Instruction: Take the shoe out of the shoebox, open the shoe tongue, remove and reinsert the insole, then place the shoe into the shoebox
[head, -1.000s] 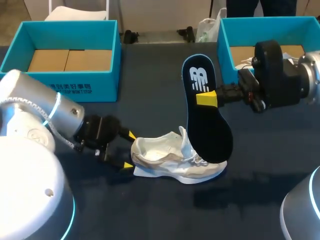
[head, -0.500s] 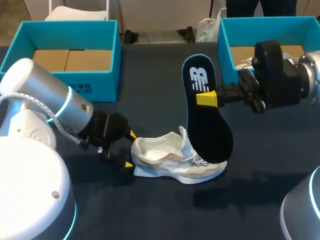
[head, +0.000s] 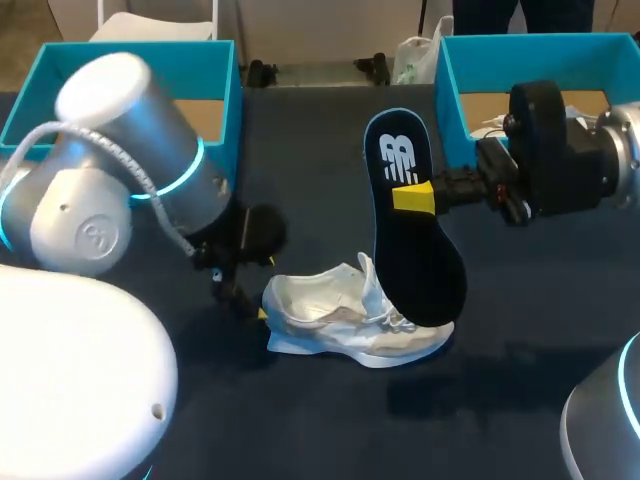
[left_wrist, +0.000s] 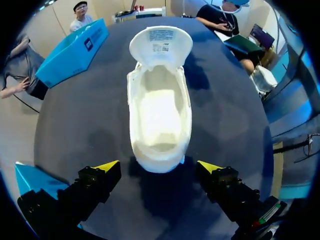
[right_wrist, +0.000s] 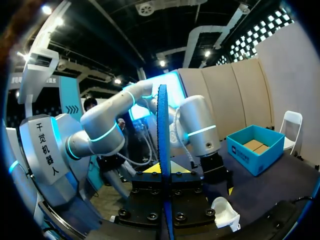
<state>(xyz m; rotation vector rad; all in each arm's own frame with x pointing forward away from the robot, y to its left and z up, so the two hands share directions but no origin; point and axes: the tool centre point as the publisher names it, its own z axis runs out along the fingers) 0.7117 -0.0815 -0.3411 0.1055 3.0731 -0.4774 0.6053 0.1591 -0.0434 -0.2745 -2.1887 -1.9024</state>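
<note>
Since the earlier frames the left arm has turned: its thick silver link has come up and across, and now it covers a part of the left shoebox (head: 232, 80), while the left gripper (left_wrist: 159, 166) remains low at the heel of the shoe (left_wrist: 160, 115). The right arm and the insole (head: 415, 240) have not moved. The fingers of the left gripper are spread wide and released; the heel lies just ahead of them and between their two yellow tips, with a gap on each side, so neither tip touches it. The shoe is white and cream and stands on its sole on the dark table (head: 320, 420). Its toe points away from the left fingers, the tongue is folded out at the far end (a printed label shows on its inner side), and the inside is pale and open. The right gripper (head: 412, 197) is clenched on the insole, one yellow tip on each flat face, about in the middle of its length. The insole stands nearly upright, seen edge-on from the right wrist. It is black with a white logo near the upper, narrower end and has a thin light blue edge. Its wider end hangs below the right fingers, over the tongue of the shoe; I cannot tell if it touches. The right shoebox (head: 452, 100) is behind the right gripper.
</note>
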